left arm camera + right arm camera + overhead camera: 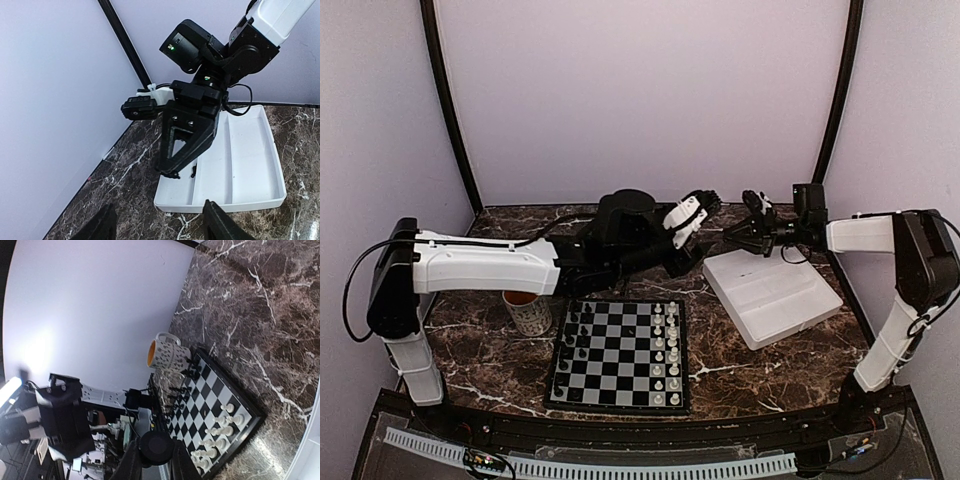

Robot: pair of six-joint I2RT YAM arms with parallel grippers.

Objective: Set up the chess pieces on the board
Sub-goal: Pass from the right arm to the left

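Note:
The board point(620, 355) lies at the front middle, with black chess pieces point(575, 335) along its left side and white ones point(666, 345) along its right. My right gripper point(741, 235) hangs over the far-left corner of the white tray point(775, 295), shut on a small black chess piece point(157, 447) whose round base faces the right wrist camera. In the left wrist view that gripper point(173, 173) sits just above the tray point(250, 165), and another black piece point(193, 171) lies in the tray beside it. My left gripper point(695, 210) is open and empty behind the board, its fingers point(215, 222) pointing at the tray.
A patterned mug point(527, 312) with an orange inside stands left of the board, under the left arm. The white tray has long dividers. Walls enclose the marble table on three sides. The two grippers are close together at the back.

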